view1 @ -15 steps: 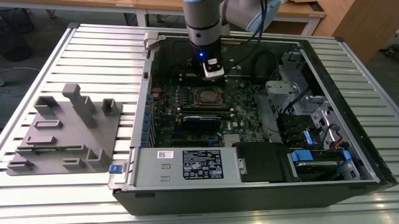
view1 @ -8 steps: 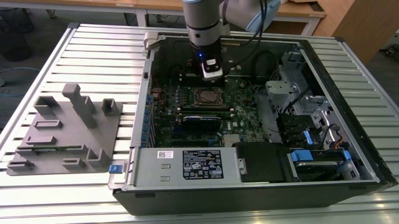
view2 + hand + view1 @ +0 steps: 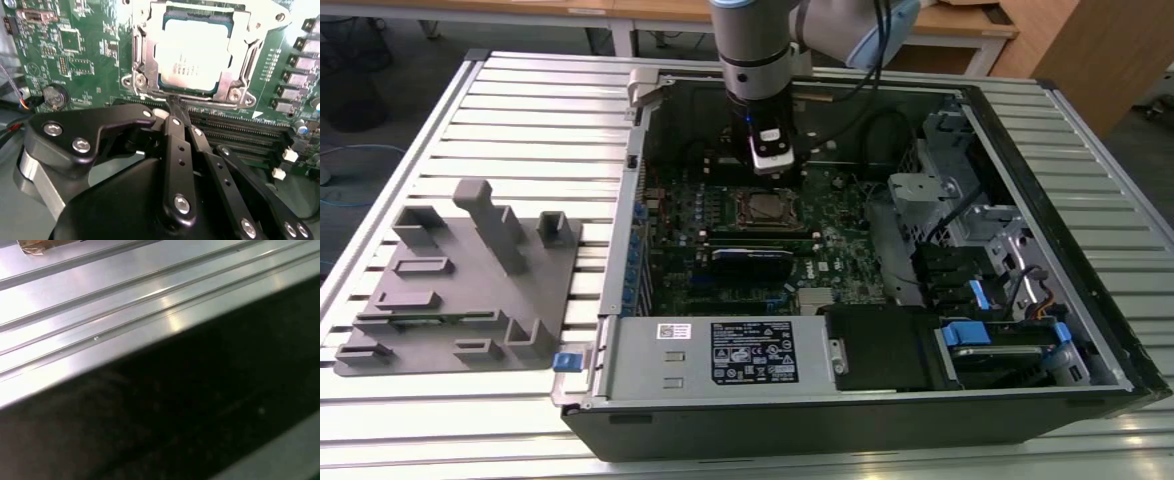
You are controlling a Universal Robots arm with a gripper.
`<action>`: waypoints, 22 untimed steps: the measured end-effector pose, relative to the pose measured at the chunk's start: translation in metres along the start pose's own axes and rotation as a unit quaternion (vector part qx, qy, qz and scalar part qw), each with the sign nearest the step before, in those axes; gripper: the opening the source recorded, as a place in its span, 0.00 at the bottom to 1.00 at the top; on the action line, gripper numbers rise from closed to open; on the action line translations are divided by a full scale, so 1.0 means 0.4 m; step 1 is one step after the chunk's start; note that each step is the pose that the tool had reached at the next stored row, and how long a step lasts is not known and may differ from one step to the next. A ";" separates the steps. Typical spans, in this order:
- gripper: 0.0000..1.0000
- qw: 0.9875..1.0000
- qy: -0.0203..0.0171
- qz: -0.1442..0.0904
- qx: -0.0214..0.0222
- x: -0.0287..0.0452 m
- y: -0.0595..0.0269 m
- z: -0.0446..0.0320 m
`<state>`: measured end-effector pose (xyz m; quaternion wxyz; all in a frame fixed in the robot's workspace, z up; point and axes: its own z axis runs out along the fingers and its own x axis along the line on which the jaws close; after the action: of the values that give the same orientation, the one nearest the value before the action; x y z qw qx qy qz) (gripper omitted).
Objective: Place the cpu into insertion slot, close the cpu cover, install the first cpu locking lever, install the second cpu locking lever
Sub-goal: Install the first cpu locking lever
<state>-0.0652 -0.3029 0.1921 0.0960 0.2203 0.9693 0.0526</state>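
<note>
The claw (image 3: 172, 107) has its fingers pressed together, holding nothing, its tips at the near edge of the cpu cover (image 3: 142, 60). Just past the tips, the cpu (image 3: 192, 52) sits in its slot under that cover. The computer case (image 3: 854, 400) lies open on a ribbed metal surface (image 3: 494, 130). The arm (image 3: 754, 50) points straight down.

You're looking at a ribbed metal desk (image 3: 520, 110) w/ long parallel slats, filling most of the exterior view. Upper edge of frame: wooden tables (image 3: 587, 10) w/ white legs, plus a wood panel (image 3: 1087, 50) at upper right. Dark grey floor (image 3: 400, 50) shows in upper left, w/ a black bin-like shape (image 3: 347, 95) at far left edge. Light is even, glare on the slats. In the first wrist view you get the same silvery grooved slats (image 3: 125, 295) across the upper half.
</note>
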 end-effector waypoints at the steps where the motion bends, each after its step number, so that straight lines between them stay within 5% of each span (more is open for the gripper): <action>1: 0.11 1.000 0.000 0.000 0.000 -0.001 0.000 0.000; 22: 0.11 1.000 0.003 0.002 -0.005 -0.019 0.011 -0.014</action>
<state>-0.0578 -0.3029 0.1994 0.0944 0.2214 0.9689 0.0583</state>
